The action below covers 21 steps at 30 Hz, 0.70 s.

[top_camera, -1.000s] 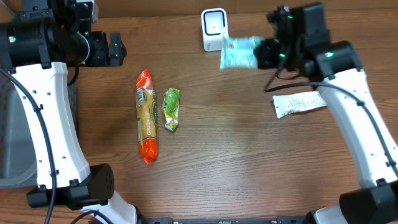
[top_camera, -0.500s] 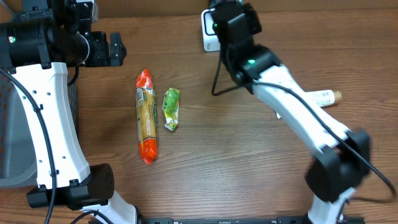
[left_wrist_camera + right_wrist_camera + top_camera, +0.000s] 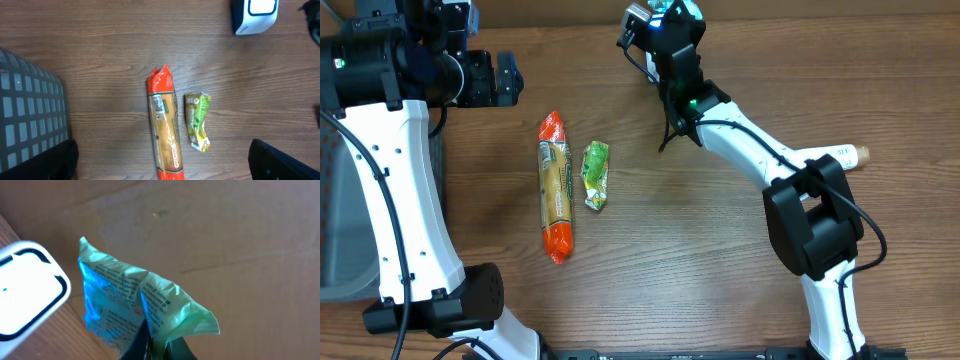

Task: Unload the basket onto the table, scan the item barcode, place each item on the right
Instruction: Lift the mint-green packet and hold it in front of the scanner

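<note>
Table (image 3: 720, 250) | right arm (image 3: 750, 150) outstretched | right pincer (image 3: 157, 347) gripping teal packet (image 3: 125, 305) | left pincer (image 3: 508, 80) seemingly spread

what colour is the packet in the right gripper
Packet: mint green, printed text; best in right wrist view.

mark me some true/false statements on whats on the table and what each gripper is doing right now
1. The right gripper is shut on a pale green packet. True.
2. The left gripper holds the long orange packet. False: it is open and empty, and that packet lies on the table.
3. The small green sachet lies on top of the long orange packet. False: they lie side by side with a narrow gap between them.
4. The white scanner shows beside the pale green packet in the right wrist view. True.
5. A grey basket shows at the edge of the left wrist view. True.
</note>
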Available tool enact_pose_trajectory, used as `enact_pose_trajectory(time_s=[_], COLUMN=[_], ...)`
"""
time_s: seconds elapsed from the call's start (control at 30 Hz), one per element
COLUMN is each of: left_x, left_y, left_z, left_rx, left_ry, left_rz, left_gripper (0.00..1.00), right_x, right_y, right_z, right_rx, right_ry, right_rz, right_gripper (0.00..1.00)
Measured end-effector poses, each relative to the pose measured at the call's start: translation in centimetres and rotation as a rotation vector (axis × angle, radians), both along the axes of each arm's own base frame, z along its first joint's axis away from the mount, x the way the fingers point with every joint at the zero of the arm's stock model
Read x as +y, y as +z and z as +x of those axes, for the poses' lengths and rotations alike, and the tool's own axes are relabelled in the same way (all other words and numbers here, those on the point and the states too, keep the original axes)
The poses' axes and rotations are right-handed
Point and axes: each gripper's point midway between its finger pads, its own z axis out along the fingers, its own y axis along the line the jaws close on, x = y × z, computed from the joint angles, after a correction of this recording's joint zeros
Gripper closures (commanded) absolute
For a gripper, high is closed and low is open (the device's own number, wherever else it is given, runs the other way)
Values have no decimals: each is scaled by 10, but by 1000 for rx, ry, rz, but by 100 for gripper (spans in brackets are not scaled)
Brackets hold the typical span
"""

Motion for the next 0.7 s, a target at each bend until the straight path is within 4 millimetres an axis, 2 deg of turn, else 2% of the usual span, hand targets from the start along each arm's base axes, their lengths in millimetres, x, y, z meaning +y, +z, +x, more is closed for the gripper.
enact_pose_trajectory(time_s=[0.2,0.27,0.47,0.7], left_x=[0,0,0,0], left_y=[0,0,0,0], left_z=[0,0,0,0], left_rx=[0,0,0,0], left_ry=[0,0,0,0], left_rz=[0,0,0,0], left_gripper=[0,0,0,0], right_x=[-19,-24,-21,-17], right_y=[-34,-39,-29,-29], right_z=[16,19,21,20], right_rx=[54,62,22,21], right_ry=[15,11,26,36], right_rz=[-105,-118,-112,-114], right_gripper=[96,96,96,96])
